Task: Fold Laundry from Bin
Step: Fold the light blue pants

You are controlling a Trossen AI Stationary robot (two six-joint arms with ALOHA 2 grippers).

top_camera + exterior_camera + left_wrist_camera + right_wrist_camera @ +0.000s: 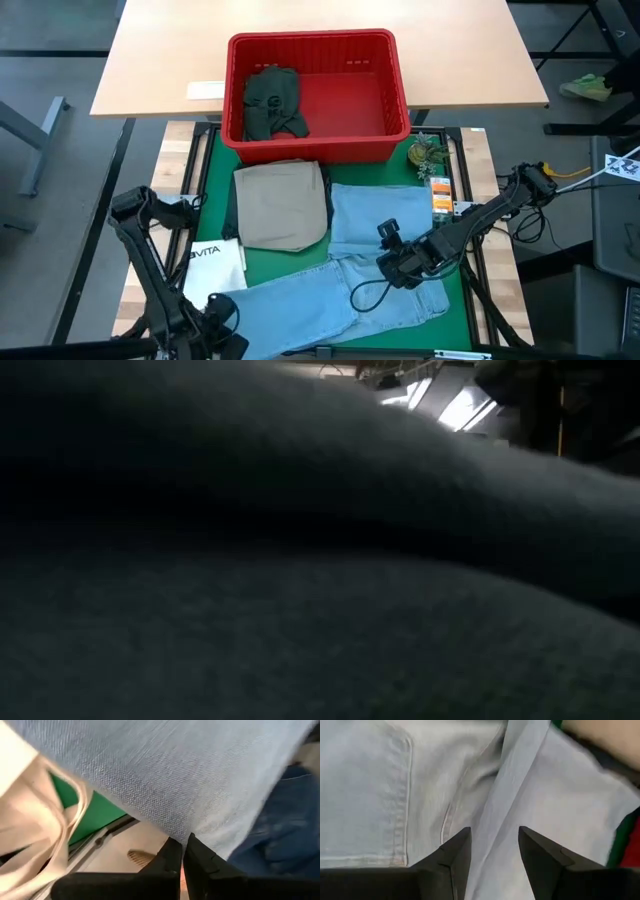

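The left pincer, pressed together at the light blue denim jeans' edge, may slip off; the right pincer hovers spread.

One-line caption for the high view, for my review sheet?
Left gripper shut on the light blue jeans at the mat's near edge; right gripper open above them; red bin holds a dark green piece.

White VITA tote bag, green mat, wood desk
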